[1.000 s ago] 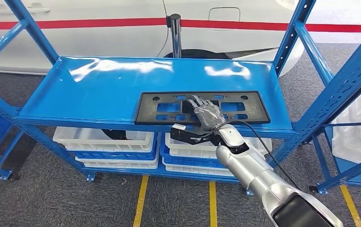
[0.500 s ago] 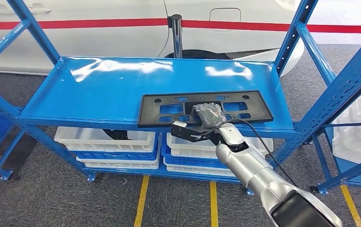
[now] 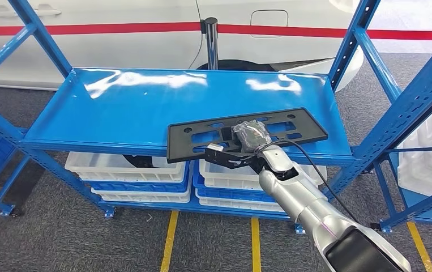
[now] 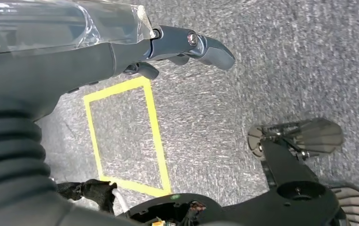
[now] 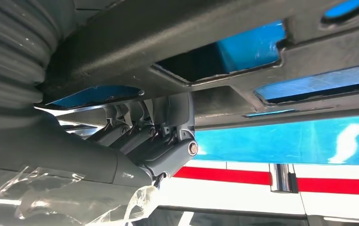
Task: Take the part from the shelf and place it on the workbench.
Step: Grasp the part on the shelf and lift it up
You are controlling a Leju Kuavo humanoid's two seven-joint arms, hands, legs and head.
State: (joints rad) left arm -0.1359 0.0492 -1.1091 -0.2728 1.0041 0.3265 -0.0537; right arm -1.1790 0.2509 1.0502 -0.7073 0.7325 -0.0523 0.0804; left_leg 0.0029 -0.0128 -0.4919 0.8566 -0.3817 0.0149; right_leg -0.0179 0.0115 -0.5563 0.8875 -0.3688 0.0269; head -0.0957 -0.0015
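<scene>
Part — flat black plastic panel, long and rectangular, with several cut-out windows and small holes. It sits at the front edge of the blue shelf, right of centre, tilted: its near edge is raised and juts past the shelf lip, its far edge low over the deck.

Right hand — fingers curled over the top face of the part near its middle; in the right wrist view the fingers reach down onto the panel from above, so the hand grips the part. The silver right arm reaches up from the lower right, with a black cable looping beside it.

Left hand — hangs over grey carpet marked with a yellow tape square; fingers lie loosely apart and hold nothing.

Below the shelf deck — stacked white and blue bins. Behind the rack — a white car with a red stripe and a dark post.
</scene>
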